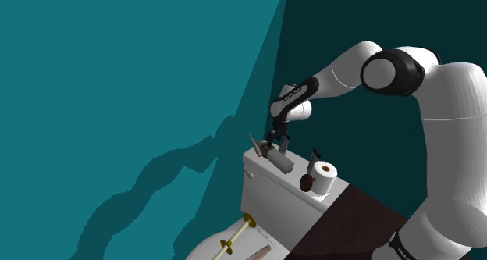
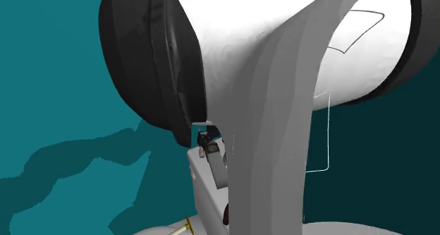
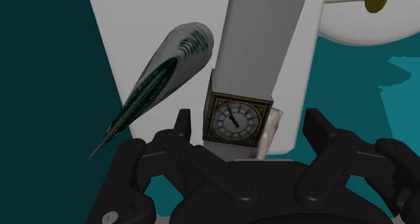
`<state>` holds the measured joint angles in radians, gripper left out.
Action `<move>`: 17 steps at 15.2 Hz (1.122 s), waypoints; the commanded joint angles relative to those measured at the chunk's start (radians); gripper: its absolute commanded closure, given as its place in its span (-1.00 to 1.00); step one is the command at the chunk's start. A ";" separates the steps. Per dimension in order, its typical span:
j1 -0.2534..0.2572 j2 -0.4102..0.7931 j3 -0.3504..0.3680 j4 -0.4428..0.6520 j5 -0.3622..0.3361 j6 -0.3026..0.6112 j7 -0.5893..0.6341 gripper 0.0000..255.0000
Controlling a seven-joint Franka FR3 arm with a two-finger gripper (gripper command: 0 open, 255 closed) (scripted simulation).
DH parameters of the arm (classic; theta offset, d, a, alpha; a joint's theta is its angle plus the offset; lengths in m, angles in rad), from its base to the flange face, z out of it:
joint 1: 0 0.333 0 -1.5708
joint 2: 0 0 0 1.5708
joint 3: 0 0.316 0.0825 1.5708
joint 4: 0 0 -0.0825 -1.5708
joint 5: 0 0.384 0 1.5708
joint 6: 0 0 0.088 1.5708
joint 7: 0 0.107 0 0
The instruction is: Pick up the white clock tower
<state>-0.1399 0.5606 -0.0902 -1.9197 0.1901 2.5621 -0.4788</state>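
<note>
The clock tower (image 3: 233, 120) lies flat on the white toilet tank lid (image 3: 134, 48). It has a plain grey shaft and a gold-framed clock face at the end nearest the hand. My gripper (image 3: 252, 125) is open just above that end. Its fingers (image 3: 183, 124) stand on either side of the clock face without touching it. In the shoulder view the gripper (image 1: 275, 144) hangs over the tower (image 1: 282, 162) at the back of the tank (image 1: 261, 190). In the second exterior view the arm hides most of the scene, and the grey tower (image 2: 216, 164) shows beside it.
A pale tapering object with dark green markings (image 3: 158, 81) lies close beside the tower on the lid. A toilet roll (image 1: 325, 177) and a dark brown object (image 1: 306, 184) stand further along the tank. A gold-handled tool (image 1: 236, 236) rests on the toilet seat below. Teal walls rise close behind.
</note>
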 commanded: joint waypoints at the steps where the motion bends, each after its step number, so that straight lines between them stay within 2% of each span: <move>1: -0.003 0.036 0.004 0.023 0.004 0.014 -0.004 -1.00; 8: -0.011 0.097 0.015 0.036 0.015 0.061 -0.014 -1.00; 9: -0.011 0.096 0.015 0.034 0.016 0.063 -0.015 1.00; 17: -0.011 0.095 0.015 0.031 0.016 0.065 -0.015 1.00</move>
<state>-0.1513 0.6542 -0.0754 -1.8889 0.2058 2.6269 -0.4939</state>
